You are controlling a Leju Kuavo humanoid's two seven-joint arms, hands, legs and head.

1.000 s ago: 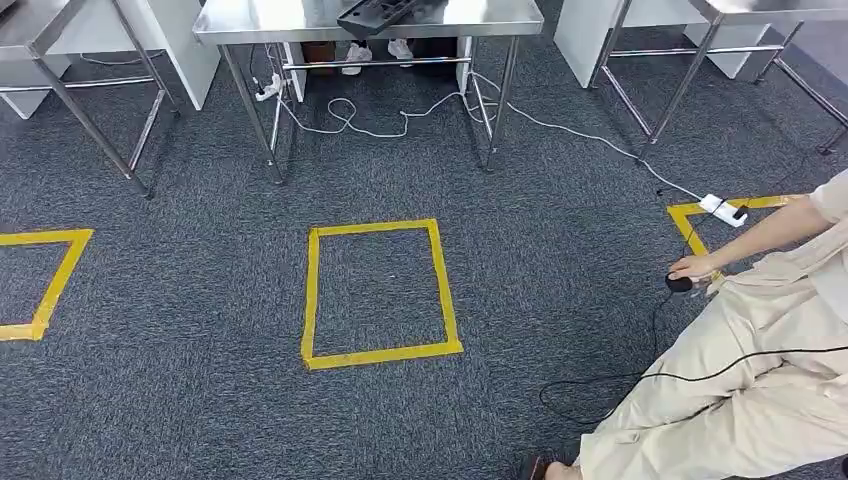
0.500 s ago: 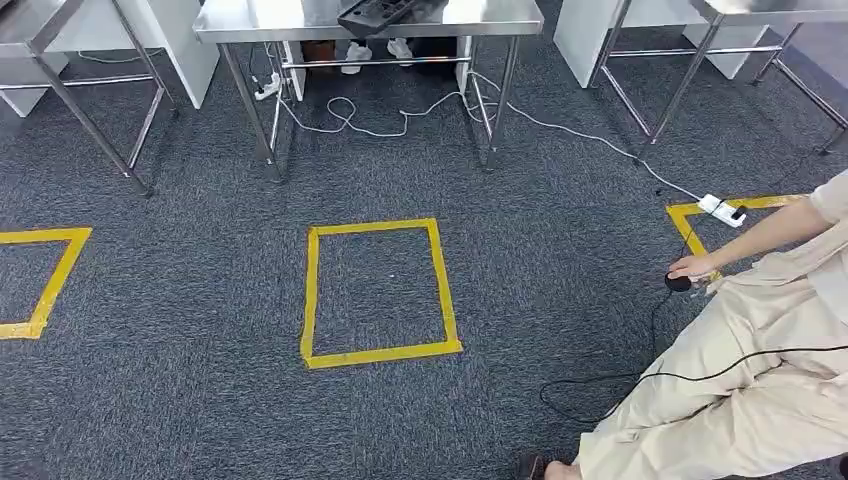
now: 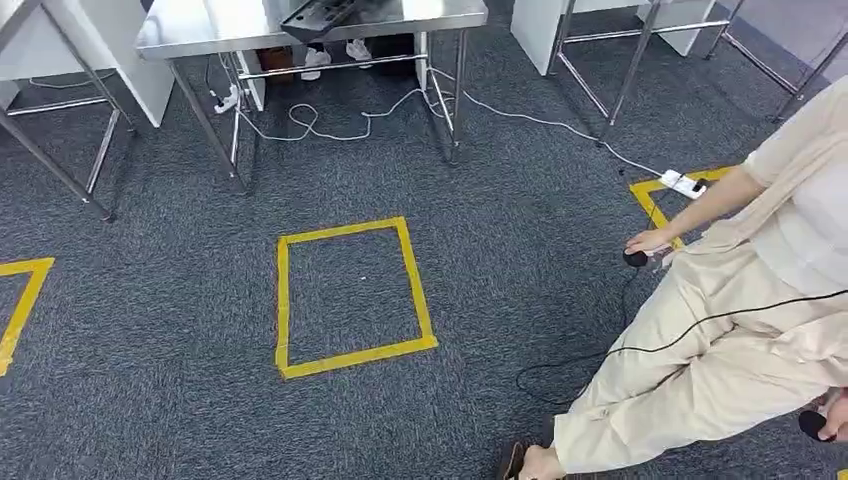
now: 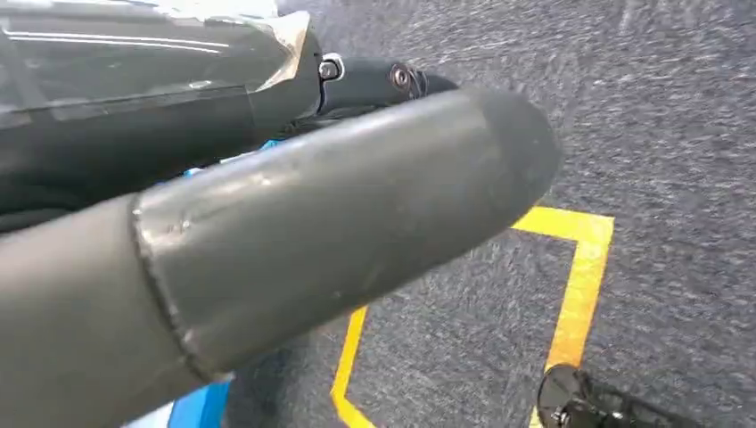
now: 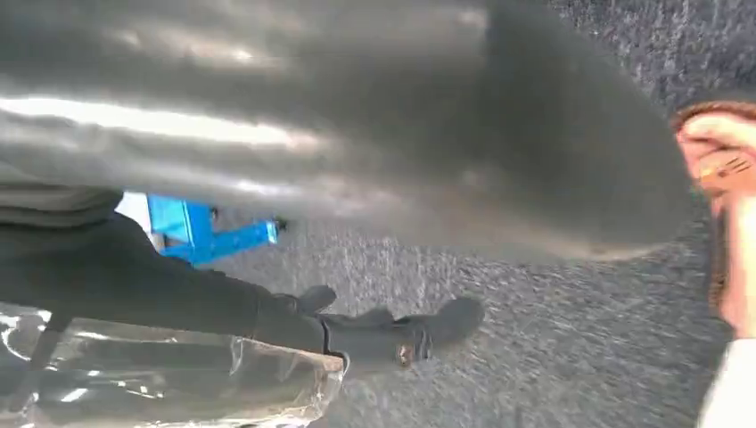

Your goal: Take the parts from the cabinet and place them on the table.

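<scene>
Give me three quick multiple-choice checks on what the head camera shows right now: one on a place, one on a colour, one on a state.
1. Where does the dark tray lie?
A. on the carpet
B. on the steel table
C. on the person's lap

2. What colour is the tape square on the carpet?
A. yellow
B. red
C. white

3. What is the standing person's lowered hand doing?
A. lifting the tray
B. waving in the air
C. holding a small black round thing above the floor

Answers:
1 B: the dark tray sits on the steel table at the far edge of the head view.
2 A: the tape square is yellow against the grey carpet.
3 C: the person's hand holds the black round thing above the floor.
</scene>
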